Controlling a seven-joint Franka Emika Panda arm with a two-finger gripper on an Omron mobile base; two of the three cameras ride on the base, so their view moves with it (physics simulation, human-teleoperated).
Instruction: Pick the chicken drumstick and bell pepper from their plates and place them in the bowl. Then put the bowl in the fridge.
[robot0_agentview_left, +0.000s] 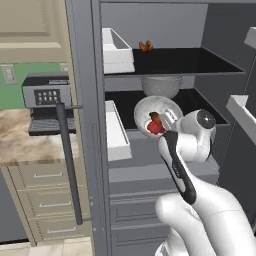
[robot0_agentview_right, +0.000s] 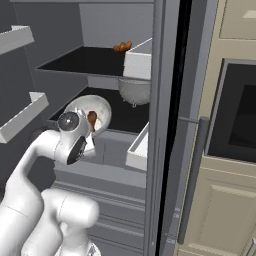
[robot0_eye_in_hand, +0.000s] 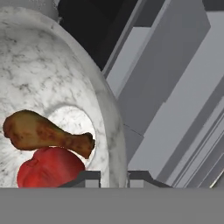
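Note:
The whitish speckled bowl (robot0_agentview_left: 145, 106) (robot0_agentview_right: 84, 106) (robot0_eye_in_hand: 52, 74) hangs tilted in front of the open fridge (robot0_agentview_left: 190, 61) (robot0_agentview_right: 87, 61), level with its lower dark shelf. Inside the bowl lie the brown chicken drumstick (robot0_agentview_left: 155, 118) (robot0_agentview_right: 92, 118) (robot0_eye_in_hand: 43, 133) and, right under it, the red bell pepper (robot0_agentview_left: 155, 128) (robot0_eye_in_hand: 50, 168). My gripper (robot0_eye_in_hand: 113, 177) is shut on the bowl's rim, one finger inside and one outside. The plates are out of view.
A steel strainer (robot0_agentview_left: 161, 86) (robot0_agentview_right: 135, 91) sits on the lower fridge shelf just behind the bowl. A small orange-brown item (robot0_agentview_left: 145, 46) (robot0_agentview_right: 122, 47) lies on the upper shelf. White door bins (robot0_agentview_left: 117, 132) (robot0_agentview_right: 139, 147) flank the opening. A grey appliance (robot0_agentview_left: 47, 102) stands on the counter at left.

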